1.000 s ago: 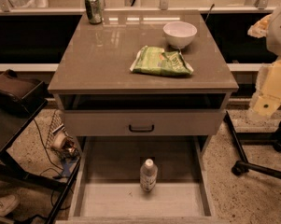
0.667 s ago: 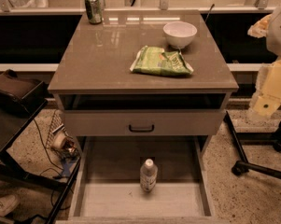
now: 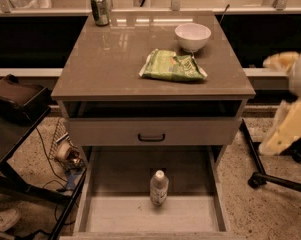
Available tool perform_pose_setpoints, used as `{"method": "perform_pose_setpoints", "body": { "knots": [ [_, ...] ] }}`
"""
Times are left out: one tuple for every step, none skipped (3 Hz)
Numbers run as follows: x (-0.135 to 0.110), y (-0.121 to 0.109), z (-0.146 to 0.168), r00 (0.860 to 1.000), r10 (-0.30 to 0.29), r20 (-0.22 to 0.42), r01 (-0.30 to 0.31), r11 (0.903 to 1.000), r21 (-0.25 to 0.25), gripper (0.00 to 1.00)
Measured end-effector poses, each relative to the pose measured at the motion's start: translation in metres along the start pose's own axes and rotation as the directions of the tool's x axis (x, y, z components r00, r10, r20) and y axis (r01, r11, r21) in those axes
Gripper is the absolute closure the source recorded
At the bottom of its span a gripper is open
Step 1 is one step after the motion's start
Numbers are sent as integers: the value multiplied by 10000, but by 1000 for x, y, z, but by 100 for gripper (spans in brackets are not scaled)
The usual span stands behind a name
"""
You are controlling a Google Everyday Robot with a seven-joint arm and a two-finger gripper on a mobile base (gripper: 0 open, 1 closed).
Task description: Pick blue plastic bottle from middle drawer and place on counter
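Observation:
The blue plastic bottle (image 3: pixel 159 188), clear with a white cap, stands upright in the middle of the open middle drawer (image 3: pixel 115 215), which is pulled out low at the front of the cabinet. The counter (image 3: pixel 110 59) is the glossy grey-brown top above it. My arm and gripper (image 3: pixel 271 145) are a pale blur at the right edge, beside the cabinet, level with the drawer front and well away from the bottle.
On the counter are a green soda can (image 3: pixel 100 8) at the back left, a white bowl (image 3: pixel 192 35) and a green snack bag (image 3: pixel 173 66). A shut drawer front with a dark handle (image 3: pixel 151 137) sits above the open drawer. A black stand (image 3: pixel 15 104) and cables (image 3: pixel 65 154) are on the left, a chair base (image 3: pixel 275 179) on the right.
My arm at the right edge has moved down a little and is now blurred. The bottle, the drawer and the things on the counter have not moved.

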State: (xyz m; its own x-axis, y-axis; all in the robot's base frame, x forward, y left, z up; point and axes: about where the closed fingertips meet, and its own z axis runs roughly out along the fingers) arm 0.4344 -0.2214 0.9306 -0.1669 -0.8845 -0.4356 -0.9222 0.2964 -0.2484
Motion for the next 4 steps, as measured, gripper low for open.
{"method": "perform_pose_setpoints", "body": {
  "knots": [
    [37, 31, 74, 9825, 631, 1753, -543, 9971, -542, 0],
    [53, 42, 126, 9120, 1326, 3881, -1295, 9910, -343, 0],
    [73, 46, 133, 8278, 1300, 5458, -1784, 9833, 364, 0],
    [84, 50, 132, 8254, 665, 5607, -1394, 9863, 883, 0]
  ]
}}
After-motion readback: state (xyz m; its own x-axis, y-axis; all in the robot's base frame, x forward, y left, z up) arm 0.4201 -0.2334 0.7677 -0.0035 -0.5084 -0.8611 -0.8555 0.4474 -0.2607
